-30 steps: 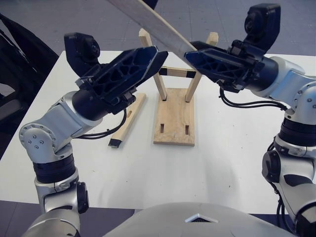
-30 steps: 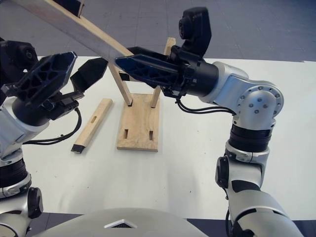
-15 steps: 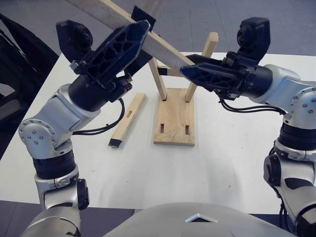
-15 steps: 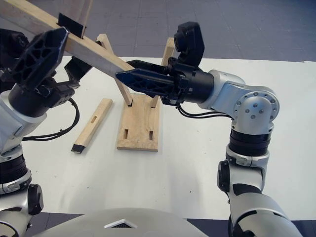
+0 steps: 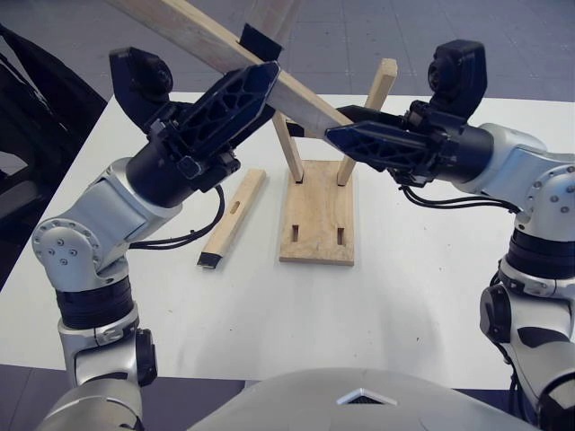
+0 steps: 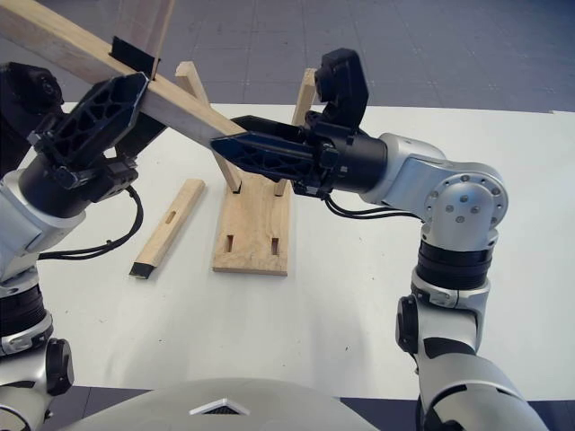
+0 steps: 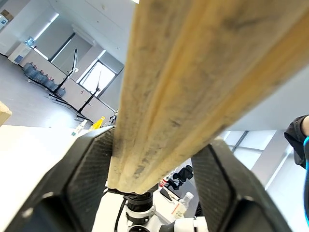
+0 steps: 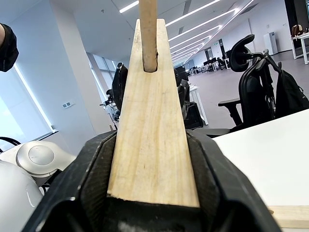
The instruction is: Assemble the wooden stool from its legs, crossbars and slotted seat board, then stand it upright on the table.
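A long wooden leg (image 5: 202,29) slants above the table, held at both ends of its lower half. My left gripper (image 5: 269,85) is shut on it from the left, and my right gripper (image 5: 337,123) is shut on its lower end. A crossbar (image 8: 148,34) with a black-taped end (image 5: 260,40) stands in a slot of this leg (image 8: 152,135). In the left wrist view the leg (image 7: 193,87) sits between the fingers (image 7: 82,179). Below, the slotted seat board (image 5: 316,215) lies flat with two legs (image 5: 287,153) (image 5: 359,135) standing in its far slots.
A loose slotted leg (image 5: 232,218) with a black tip lies on the white table (image 5: 431,269), left of the seat board. Two near slots of the board (image 5: 317,235) are bare. Free table surface stretches to the right and front.
My left gripper shifted slightly and shut on the slanted leg. The right gripper with the leg's end shifted slightly down.
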Robot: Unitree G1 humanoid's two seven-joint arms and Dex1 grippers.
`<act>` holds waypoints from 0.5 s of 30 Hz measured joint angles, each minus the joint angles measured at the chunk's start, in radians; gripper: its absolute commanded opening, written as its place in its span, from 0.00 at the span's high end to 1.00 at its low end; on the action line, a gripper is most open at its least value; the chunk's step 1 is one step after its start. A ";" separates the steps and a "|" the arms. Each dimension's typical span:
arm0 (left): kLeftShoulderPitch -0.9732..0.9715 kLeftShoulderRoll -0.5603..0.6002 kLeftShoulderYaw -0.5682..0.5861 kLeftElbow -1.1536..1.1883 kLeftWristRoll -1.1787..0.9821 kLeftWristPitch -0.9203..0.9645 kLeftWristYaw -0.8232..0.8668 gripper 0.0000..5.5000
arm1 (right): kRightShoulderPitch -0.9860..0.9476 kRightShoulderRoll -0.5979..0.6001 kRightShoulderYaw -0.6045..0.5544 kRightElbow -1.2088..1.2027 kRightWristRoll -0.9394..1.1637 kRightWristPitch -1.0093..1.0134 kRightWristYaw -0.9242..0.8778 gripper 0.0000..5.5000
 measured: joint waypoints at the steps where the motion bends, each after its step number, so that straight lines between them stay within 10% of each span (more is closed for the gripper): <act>1: 0.000 0.000 0.000 0.000 0.001 0.000 0.000 0.56 | 0.000 -0.001 0.000 0.000 0.000 0.000 0.000 0.63; 15: 0.001 -0.005 0.017 0.036 0.081 -0.034 -0.022 0.61 | 0.000 -0.037 0.039 0.026 -0.049 -0.008 0.057 0.41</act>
